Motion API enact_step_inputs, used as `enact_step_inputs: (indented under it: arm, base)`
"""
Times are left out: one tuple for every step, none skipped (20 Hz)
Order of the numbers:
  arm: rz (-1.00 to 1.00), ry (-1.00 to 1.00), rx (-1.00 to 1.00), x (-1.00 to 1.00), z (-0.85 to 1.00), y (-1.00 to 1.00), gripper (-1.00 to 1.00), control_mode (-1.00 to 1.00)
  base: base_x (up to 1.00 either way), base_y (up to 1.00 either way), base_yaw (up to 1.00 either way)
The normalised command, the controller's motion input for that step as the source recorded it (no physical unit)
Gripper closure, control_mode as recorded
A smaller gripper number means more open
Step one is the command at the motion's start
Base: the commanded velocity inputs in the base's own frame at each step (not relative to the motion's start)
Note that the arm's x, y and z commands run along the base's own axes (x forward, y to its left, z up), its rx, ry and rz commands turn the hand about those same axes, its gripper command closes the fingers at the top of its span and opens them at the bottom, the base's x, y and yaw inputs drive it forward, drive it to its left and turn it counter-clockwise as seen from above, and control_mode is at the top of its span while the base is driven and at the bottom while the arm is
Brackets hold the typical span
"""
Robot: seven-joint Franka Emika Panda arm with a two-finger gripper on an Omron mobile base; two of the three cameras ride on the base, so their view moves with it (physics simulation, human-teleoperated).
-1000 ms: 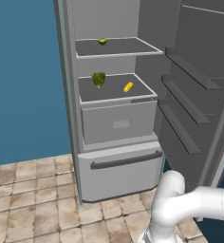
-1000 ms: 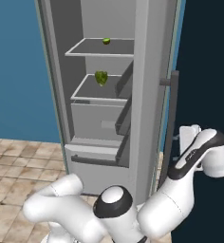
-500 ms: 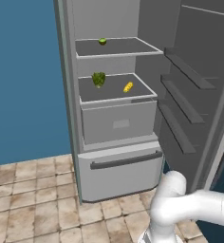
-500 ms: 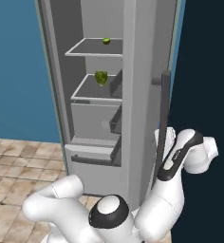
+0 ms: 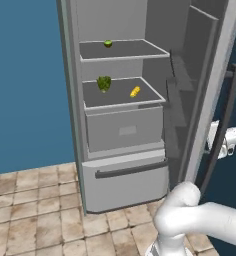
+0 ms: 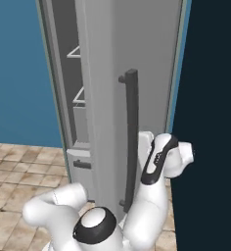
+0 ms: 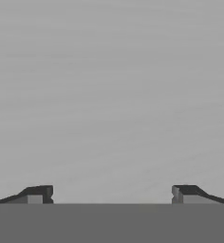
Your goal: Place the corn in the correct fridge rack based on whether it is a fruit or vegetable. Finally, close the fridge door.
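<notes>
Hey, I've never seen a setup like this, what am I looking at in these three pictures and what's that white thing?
The white thing is a robot arm in a computer-rendered kitchen. Two pictures come from cameras on its base, left and right. From the left, the open fridge shows the corn lying on the fridge rack beside a lumpy green vegetable, with a small green fruit on the shelf above. From the right, the arm is at the fridge door. The third looks along the open, empty end effector at a grey surface.

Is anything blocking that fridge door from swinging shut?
Nothing visible does. The corn lies well back on the fridge rack, beside the lumpy green vegetable, and nothing pokes out of the opening. The open gripper faces the fridge door from outside.
</notes>
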Motion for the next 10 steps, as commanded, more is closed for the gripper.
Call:
enact_step_inputs:
  arm:
    - [0.00, -0.31, 0.00, 0.31, 0.19, 1.00, -1.00, -1.00]
    - [0.00, -0.29, 0.00, 0.42, 0.26, 1.00, -1.00, -1.00]
    - [0.00, -0.27, 0.00, 0.46, 0.35, 1.00, -1.00, -1.00]
    - [-0.01, -0.25, 0.00, 0.51, 0.43, 1.00, -1.00, -1.00]
    - [-0.05, -0.19, 0.00, 0.59, 0.46, 0.94, -1.00, -1.00]
    - [-0.08, -0.15, 0.00, 0.59, 0.54, 0.88, -1.00, -1.00]
    - [-0.10, -0.14, 0.00, 0.56, 0.64, 0.84, -1.00, -1.00]
    - [-0.11, -0.13, -0.02, 0.52, 0.71, 0.84, -1.00, -1.00]
    - [-0.11, -0.12, -0.03, 0.51, 0.74, 0.87, -1.00, -1.00]
    - [-0.11, -0.10, -0.04, 0.52, 0.74, 0.87, -1.00, -1.00]
  base:
    - [0.00, 0.00, 0.00]
    - [0.00, 0.00, 0.00]
    - [0.00, 0.00, 0.00]
    - [0.00, 0.00, 0.00]
    - [0.00, 0.00, 0.00]
    - [0.00, 0.00, 0.00]
    - [0.00, 0.00, 0.00]
    - [0.00, 0.00, 0.00]
    - [0.00, 0.00, 0.00]
    - [0.00, 0.00, 0.00]
